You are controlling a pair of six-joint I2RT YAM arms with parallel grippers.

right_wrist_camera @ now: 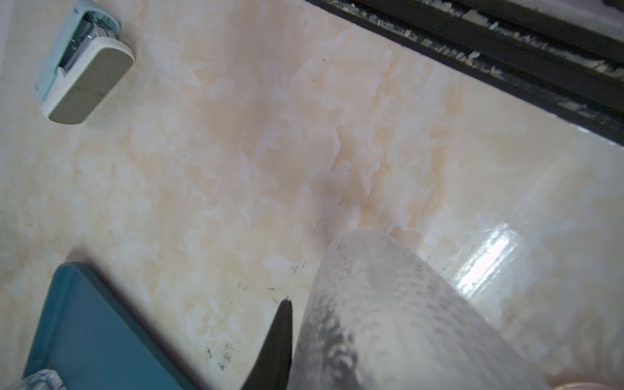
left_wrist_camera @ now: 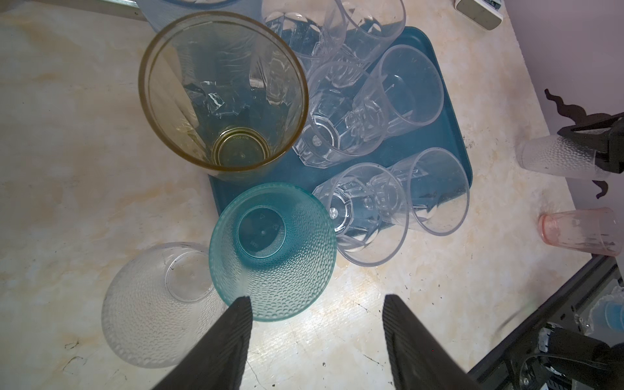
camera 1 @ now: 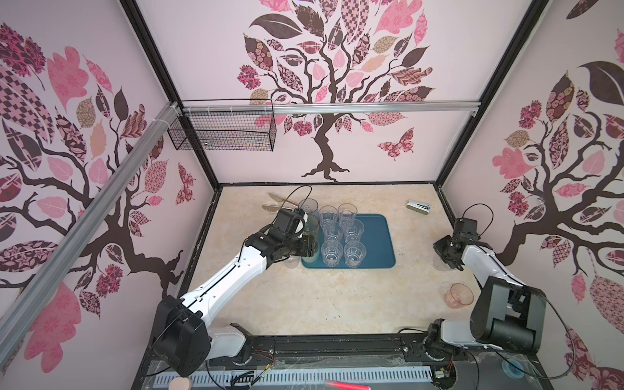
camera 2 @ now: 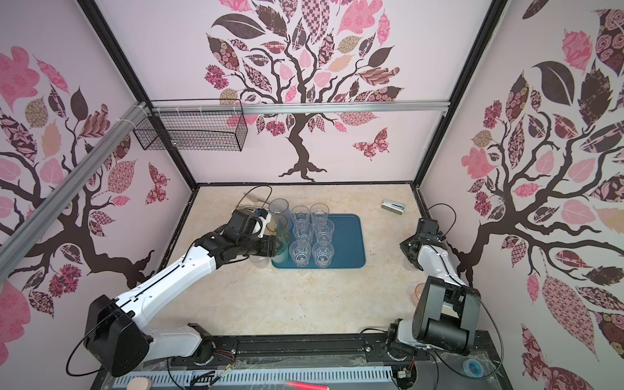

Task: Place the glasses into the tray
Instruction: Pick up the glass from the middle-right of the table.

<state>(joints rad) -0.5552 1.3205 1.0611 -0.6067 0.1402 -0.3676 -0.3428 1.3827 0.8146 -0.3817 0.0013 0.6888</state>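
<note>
— Where's the frosted glass (right_wrist_camera: 388, 320)?

— Right in the right gripper (camera 1: 446, 260). The jaws are closed on its dimpled wall. From the wrist I see one dark finger (right_wrist_camera: 280, 334) flat against its side; the other is hidden behind the glass.

— Is it off the table?

— Can't tell. Its base is at the marble or just above it.

— And the tray (camera 1: 376, 236)?

— Well apart from that hand, out to its side toward the other arm. Six clear glasses (camera 1: 341, 236) stand on it in two rows, and the bare part of the tray is on the side nearer the right gripper.

— What about the left gripper (left_wrist_camera: 315, 299)?

— Its jaws are spread wide and hold nothing. The teal glass (left_wrist_camera: 273, 253) stands upright just ahead of one fingertip, which overlaps its rim in the wrist view. It sits at the tray's corner. Beyond it the amber glass (left_wrist_camera: 223, 91) stands upright at the tray's edge. A clear dimpled glass (left_wrist_camera: 158, 304) sits on the table just outside that same finger, right beside the teal one.

— Anything else loose?

— A pink glass (camera 1: 458, 294) is on the table behind the right gripper, near its arm. A white stapler (camera 1: 418, 205) lies well ahead of it, toward the back wall.
</note>
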